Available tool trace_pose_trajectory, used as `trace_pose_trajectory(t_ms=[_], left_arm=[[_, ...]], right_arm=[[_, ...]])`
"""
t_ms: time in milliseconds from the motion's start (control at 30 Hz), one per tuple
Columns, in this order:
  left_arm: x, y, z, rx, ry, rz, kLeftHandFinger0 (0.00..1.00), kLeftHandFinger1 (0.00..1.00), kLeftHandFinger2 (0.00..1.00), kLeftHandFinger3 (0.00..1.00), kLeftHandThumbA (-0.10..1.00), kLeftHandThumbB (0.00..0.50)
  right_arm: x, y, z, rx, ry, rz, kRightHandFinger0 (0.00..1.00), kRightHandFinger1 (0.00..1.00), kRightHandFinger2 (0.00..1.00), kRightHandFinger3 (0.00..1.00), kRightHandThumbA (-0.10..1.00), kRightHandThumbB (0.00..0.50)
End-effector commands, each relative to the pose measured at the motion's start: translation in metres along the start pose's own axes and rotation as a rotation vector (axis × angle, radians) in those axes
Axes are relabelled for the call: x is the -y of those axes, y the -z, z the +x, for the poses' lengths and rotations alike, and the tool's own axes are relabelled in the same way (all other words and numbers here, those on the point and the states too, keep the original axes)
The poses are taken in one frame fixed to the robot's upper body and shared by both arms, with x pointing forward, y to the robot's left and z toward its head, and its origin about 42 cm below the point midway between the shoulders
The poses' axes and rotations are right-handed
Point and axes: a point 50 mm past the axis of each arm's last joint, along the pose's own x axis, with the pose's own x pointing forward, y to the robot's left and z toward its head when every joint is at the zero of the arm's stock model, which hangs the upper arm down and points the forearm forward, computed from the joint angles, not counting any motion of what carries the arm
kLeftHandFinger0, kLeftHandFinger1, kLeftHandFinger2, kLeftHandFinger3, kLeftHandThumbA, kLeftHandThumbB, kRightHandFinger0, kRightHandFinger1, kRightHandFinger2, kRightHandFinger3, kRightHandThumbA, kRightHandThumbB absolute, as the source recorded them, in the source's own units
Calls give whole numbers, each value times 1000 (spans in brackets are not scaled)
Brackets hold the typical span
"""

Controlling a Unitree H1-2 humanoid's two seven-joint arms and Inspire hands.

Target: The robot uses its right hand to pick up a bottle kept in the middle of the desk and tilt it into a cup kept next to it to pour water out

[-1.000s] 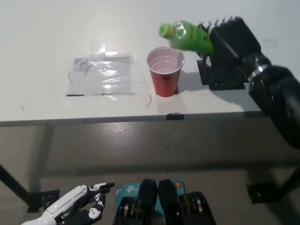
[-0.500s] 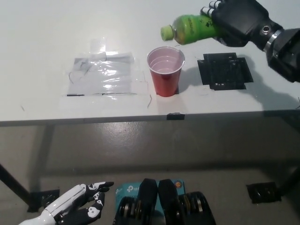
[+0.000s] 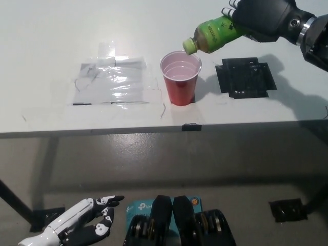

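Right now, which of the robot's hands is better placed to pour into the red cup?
The right hand: it already holds the green bottle tilted, mouth over the red cup. The left hand rests low, below the desk.

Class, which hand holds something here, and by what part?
The right hand holds the green bottle by its lower body; the left hand holds nothing.

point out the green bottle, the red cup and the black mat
green bottle (image 3: 214,35), head view, on its label
red cup (image 3: 180,88), head view, on its outer wall
black mat (image 3: 245,77), head view, on its middle
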Motion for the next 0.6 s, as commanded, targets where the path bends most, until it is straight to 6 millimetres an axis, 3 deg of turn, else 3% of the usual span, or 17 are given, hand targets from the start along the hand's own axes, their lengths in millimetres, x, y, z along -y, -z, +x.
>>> trace_pose_trajectory(t_ms=[0,100,133,300,333,367,400,433,467,500,567], left_arm=[[-9,-11,-4,21,0,52,1000,1000,1000,1000,919,254],[-10,-11,-4,14,2,46,1000,1000,1000,1000,910,243],[-10,-11,-4,18,3,46,1000,1000,1000,1000,904,237],[-8,-9,-4,25,5,39,1000,1000,1000,1000,888,243],[-7,-9,-5,18,5,41,1000,1000,1000,1000,897,242],[-7,-9,-5,17,5,44,1000,1000,1000,1000,905,244],[-7,-9,-5,16,4,47,1000,1000,1000,1000,908,244],[-6,-8,-6,15,1,43,1000,1000,1000,1000,908,244],[-6,-8,-6,12,2,40,1000,1000,1000,1000,906,249],[-6,-7,-6,14,-1,35,1000,1000,1000,1000,901,255],[-5,-7,-6,15,-1,34,1000,1000,1000,1000,901,257]], right_arm=[[49,48,8,-8,150,-97,0,0,43,80,-61,275],[56,45,13,6,165,-142,0,0,34,111,-31,255],[56,44,13,7,168,-136,0,0,35,221,-18,263],[47,40,11,-10,160,-118,0,0,4,242,-42,299],[45,38,10,-27,130,-97,0,0,24,150,-64,265],[42,38,9,-45,121,-75,0,0,52,123,-72,259],[39,37,7,-68,110,-46,0,0,93,104,-75,257],[40,36,9,-63,111,-46,0,0,105,82,-69,287],[37,34,7,-83,106,-17,0,0,148,113,-92,249],[28,28,1,-134,141,70,0,0,155,193,-100,287],[23,23,-1,-169,154,139,0,0,141,263,-100,292]])
